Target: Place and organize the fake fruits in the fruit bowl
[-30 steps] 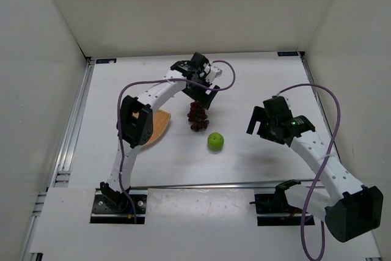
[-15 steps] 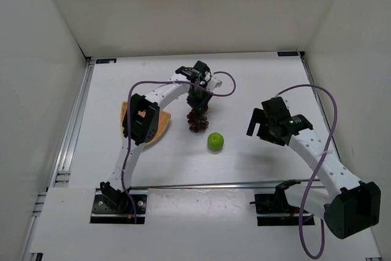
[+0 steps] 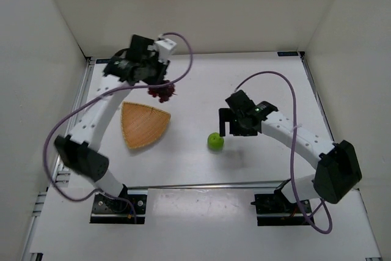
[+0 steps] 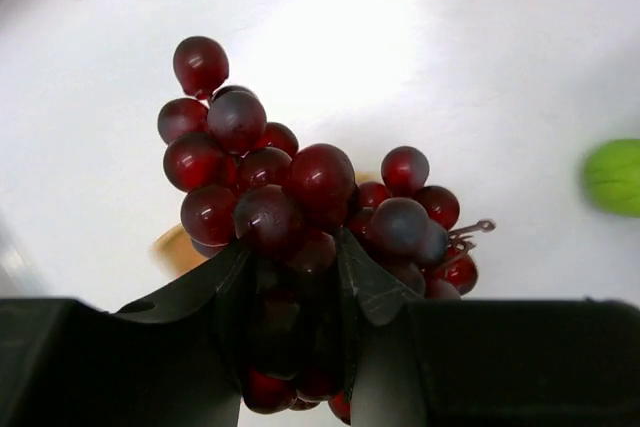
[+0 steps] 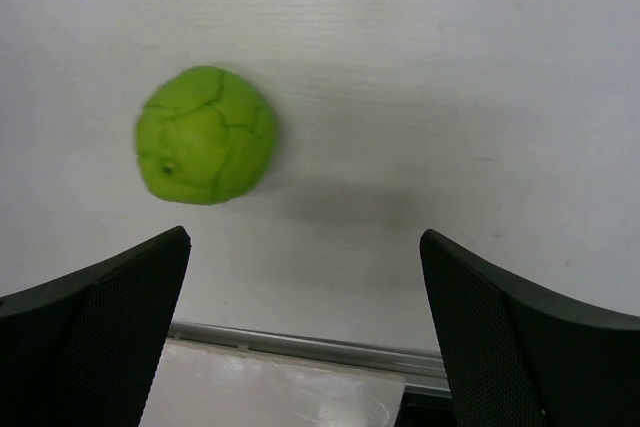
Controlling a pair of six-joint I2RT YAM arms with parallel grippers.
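The bunch of dark red-purple grapes [image 3: 164,92] hangs in the air above the table, just beyond the far right corner of the fruit bowl [image 3: 143,125]. My left gripper [image 3: 157,86] is shut on the bunch. In the left wrist view the grapes [image 4: 290,192] bulge out between and around the gripper [image 4: 292,257]. A sliver of the bowl [image 4: 168,247] shows below, and the green apple [image 4: 614,176] sits at the right edge. That apple [image 3: 215,141] lies on the table right of the bowl. My right gripper [image 3: 228,128] hovers open just right of it, with the apple [image 5: 207,134] ahead and left of the gripper [image 5: 303,242].
White walls close the table on three sides. A metal rail [image 3: 72,123] runs along the left edge. Another rail [image 5: 300,343] crosses the near edge, just under the right gripper. The purple cable [image 3: 183,59] loops over the left wrist.
The left gripper shut on the grapes, lifted them and swung back and left, uncovering the bowl. The right arm moved left and lower, up to the apple.
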